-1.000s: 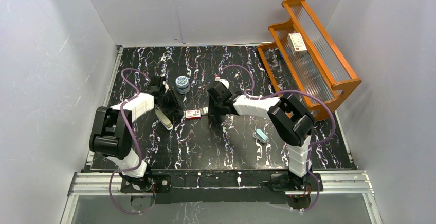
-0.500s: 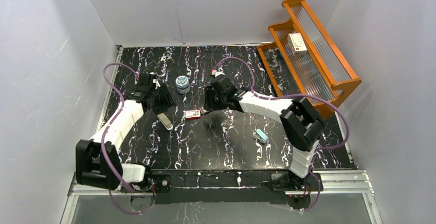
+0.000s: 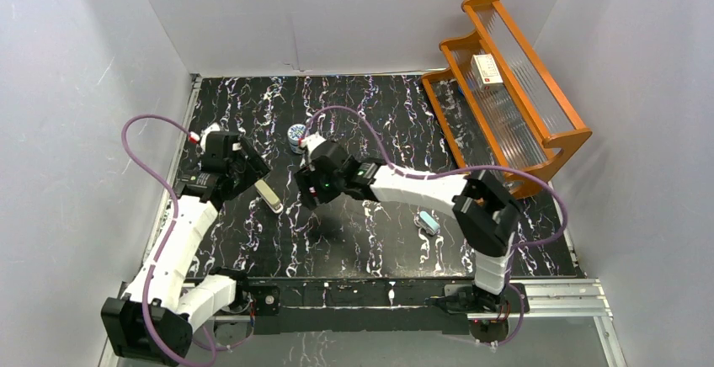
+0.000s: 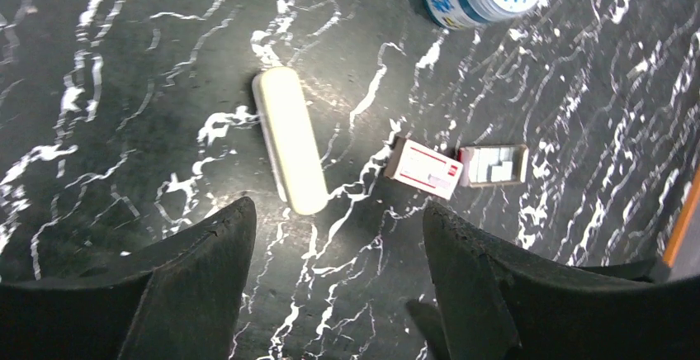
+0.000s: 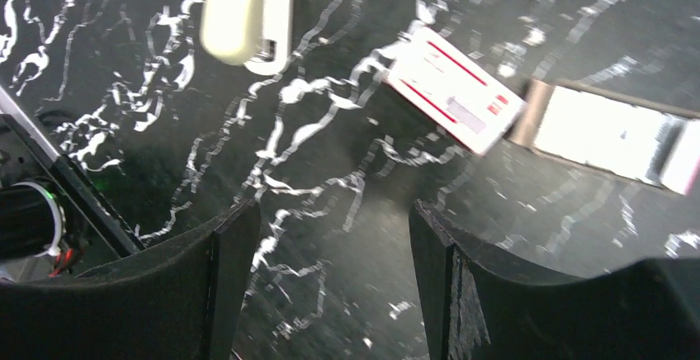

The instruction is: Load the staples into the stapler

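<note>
The stapler (image 4: 289, 152) lay toward the worktop's (image 4: 115, 96) left edge, the staples (image 4: 494, 165) near it. Left claw (image 4: 337, 211) and right claw (image 5: 332, 211) hung wide and empty. Staples looked light, crumbly — pinch their long sides gently.

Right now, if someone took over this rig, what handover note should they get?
Left pincer: open, empty, hovering near the stapler.
Right pincer: open, empty, hovering near the sleeve.
Stapler: closed, lying flat on the table, not held.
Staples: in their grey tray, out of the red-and-white sleeve and lying right beside it.
Done: tray is out of the sleeve.
Left: open the stapler, put in a strip, close it.
</note>
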Robot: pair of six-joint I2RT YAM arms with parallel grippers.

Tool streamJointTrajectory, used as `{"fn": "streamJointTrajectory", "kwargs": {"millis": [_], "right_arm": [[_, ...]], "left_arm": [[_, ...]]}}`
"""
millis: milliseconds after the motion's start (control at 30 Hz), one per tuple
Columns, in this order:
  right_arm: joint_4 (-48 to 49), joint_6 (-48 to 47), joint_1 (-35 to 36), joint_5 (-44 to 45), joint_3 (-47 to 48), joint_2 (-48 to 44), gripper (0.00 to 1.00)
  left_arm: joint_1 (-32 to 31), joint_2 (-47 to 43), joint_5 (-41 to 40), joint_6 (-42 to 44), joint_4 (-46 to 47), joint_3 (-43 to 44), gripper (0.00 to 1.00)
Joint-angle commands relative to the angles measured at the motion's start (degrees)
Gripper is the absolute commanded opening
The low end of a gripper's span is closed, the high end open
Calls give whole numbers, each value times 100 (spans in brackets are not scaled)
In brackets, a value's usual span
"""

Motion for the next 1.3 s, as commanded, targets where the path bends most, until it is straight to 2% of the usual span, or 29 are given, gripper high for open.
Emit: {"fn": "streamJointTrajectory", "kwargs": {"millis": [0,167,333,533,733,867,1000,1133,1267], "right_arm": [[-19,-69,323,12,830,505,75],[-235,148,612,0,1870,1332,75],[-148,451,623,117,2389,1950,72],[-494,394,697,96,3450,2728,65],[-845,519,796,537,3864,3083,55],[-867,484,897,1070,3819,3041,46],[-828,487,966,1132,3594,2746,33],[-627,532,994,937,2843,2030,28],[-417,773,988,825,1659,1006,29]], "left_arm": [[40,-451,-1299,-530,-626,31,73],[40,-1180,-2194,-708,-759,46,79],[40,-1530,-2692,-710,-996,233,82],[40,-1565,-2627,-696,-1090,292,82],[33,-1597,-2621,-726,-1136,330,82],[31,-1630,-2506,-733,-1134,393,82],[22,-1657,-2359,-765,-1096,379,82],[7,-1679,-1941,-745,-1007,450,82],[-45,-1661,-1443,-617,-791,480,84]]}}
